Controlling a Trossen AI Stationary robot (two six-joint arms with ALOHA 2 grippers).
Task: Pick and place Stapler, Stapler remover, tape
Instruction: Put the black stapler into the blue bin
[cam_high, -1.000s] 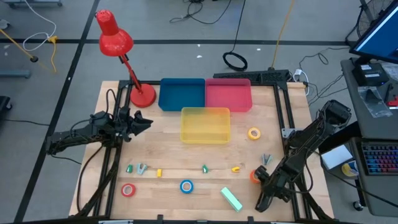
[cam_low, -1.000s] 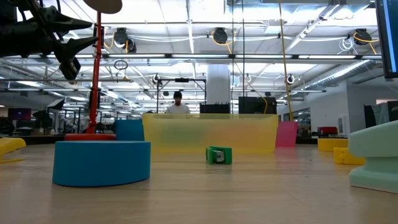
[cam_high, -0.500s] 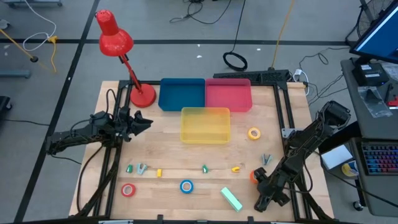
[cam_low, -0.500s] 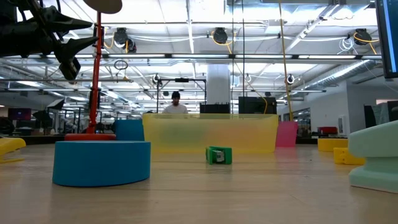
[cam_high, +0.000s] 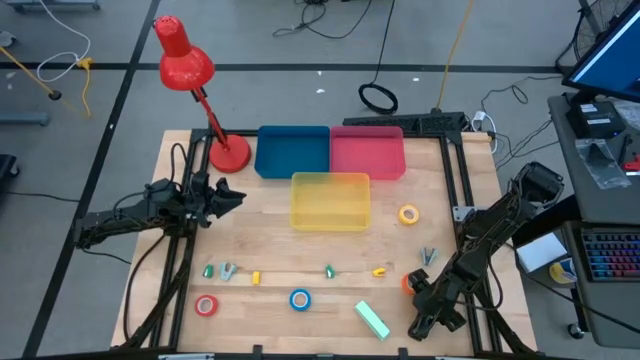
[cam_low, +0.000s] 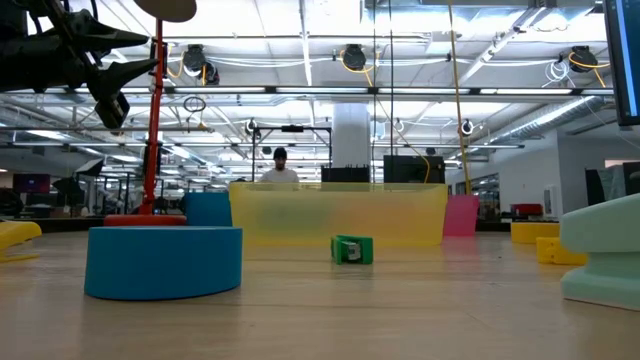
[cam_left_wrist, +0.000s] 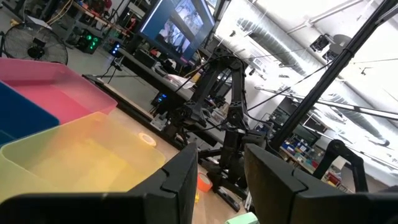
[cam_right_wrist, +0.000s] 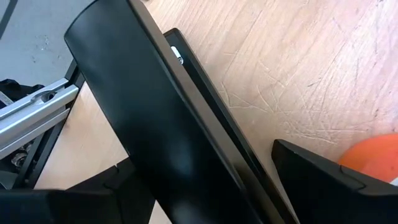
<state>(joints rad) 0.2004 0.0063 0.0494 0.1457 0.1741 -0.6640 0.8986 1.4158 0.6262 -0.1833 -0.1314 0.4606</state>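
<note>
My right gripper (cam_high: 413, 291) (cam_right_wrist: 217, 205) stands open, slanting down, near the table's front right corner. The orange tape roll (cam_high: 407, 282) (cam_right_wrist: 372, 163) lies just outside one finger (cam_right_wrist: 323, 183); whether they touch I cannot tell. The mint stapler (cam_high: 372, 320) (cam_low: 605, 250) lies flat to its left. Blue (cam_high: 300, 299), red (cam_high: 206, 306) and yellow (cam_high: 408, 214) tape rolls lie flat. Small stapler removers (cam_high: 329, 270) (cam_high: 428, 257) (cam_high: 228, 270) are scattered along the front. My left gripper (cam_high: 238, 196) (cam_left_wrist: 221, 180) hangs open and empty over the table's left side.
Blue (cam_high: 292, 150), pink (cam_high: 367, 150) and yellow (cam_high: 330, 200) bins stand at the table's middle back. A red desk lamp (cam_high: 228, 152) stands at the back left. A black stapler lies under my right gripper. A person stands far behind the table.
My right gripper has rolled and tipped a little at the wrist while staying beside the orange roll. Nothing on the table has moved.
</note>
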